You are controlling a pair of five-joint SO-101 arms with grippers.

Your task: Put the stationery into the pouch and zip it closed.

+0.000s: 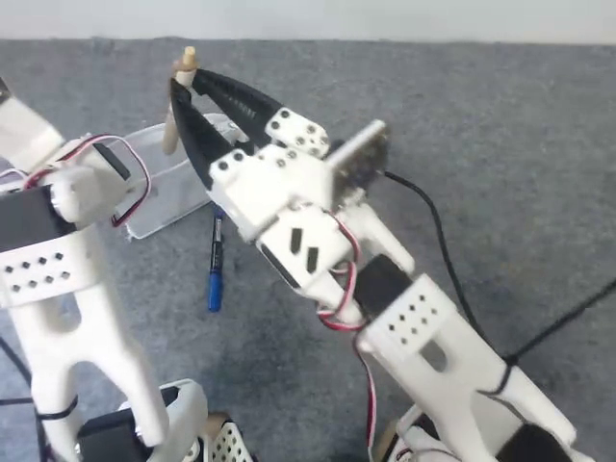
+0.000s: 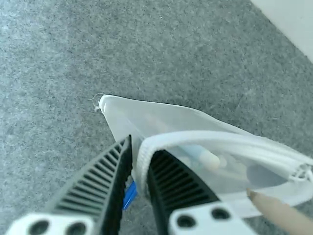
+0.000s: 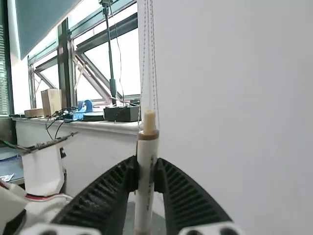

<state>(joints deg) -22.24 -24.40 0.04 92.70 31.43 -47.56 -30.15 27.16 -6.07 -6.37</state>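
1. Left arm [image 1: 58, 260] stands at the left edge. The left tool [image 2: 139, 149] is pressed together on the pouch rim, pinching it.
2. The pouch [image 1: 168, 192] is clear and lies far left on the grey counter [image 1: 500, 144] with its mouth open. There's a pale item [image 2: 208, 157] inside; can't tell what it is.
3. A blue pen [image 1: 216, 262] lies loose on the counter, at the pouch's near side and right of the left arm.
4. The right tool [image 1: 185, 82] is raised over the pouch, pinching a beige pen [image 1: 171, 125] nearly upright. The pen's lower end is at the pouch mouth; can't tell if it touches.
5. Right arm [image 1: 423, 327] runs from near right up to that tool. A black cable [image 1: 433, 231] lies on the counter to the right.
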